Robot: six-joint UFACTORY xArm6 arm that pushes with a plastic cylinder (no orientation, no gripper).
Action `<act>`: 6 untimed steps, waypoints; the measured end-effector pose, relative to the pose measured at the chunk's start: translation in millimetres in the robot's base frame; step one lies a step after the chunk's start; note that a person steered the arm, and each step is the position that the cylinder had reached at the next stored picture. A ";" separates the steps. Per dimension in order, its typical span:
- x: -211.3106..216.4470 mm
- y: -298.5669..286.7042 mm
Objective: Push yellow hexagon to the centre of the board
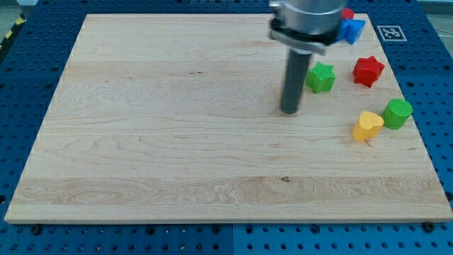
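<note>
My tip [289,111] rests on the wooden board [177,142], right of the board's middle. The only yellow block in view [367,126] is near the right edge; it looks heart-shaped, not hexagonal. It lies well to the right of my tip and slightly lower in the view, not touching it. No yellow hexagon shows. The arm's body hides a patch of the board at the view's top right.
A green star [321,77] lies just up and right of my tip. A red star [367,71] is further right. A green cylinder [398,113] sits next to the yellow block. A blue block [352,30] and a red block [347,13] lie at the top right corner.
</note>
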State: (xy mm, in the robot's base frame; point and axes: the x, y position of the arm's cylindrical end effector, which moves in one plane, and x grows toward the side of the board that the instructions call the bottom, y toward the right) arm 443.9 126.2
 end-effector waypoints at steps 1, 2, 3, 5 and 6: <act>-0.6 57.5; -17.0 54.3; -30.9 -8.8; -16.0 -98.4; 53.3 -55.1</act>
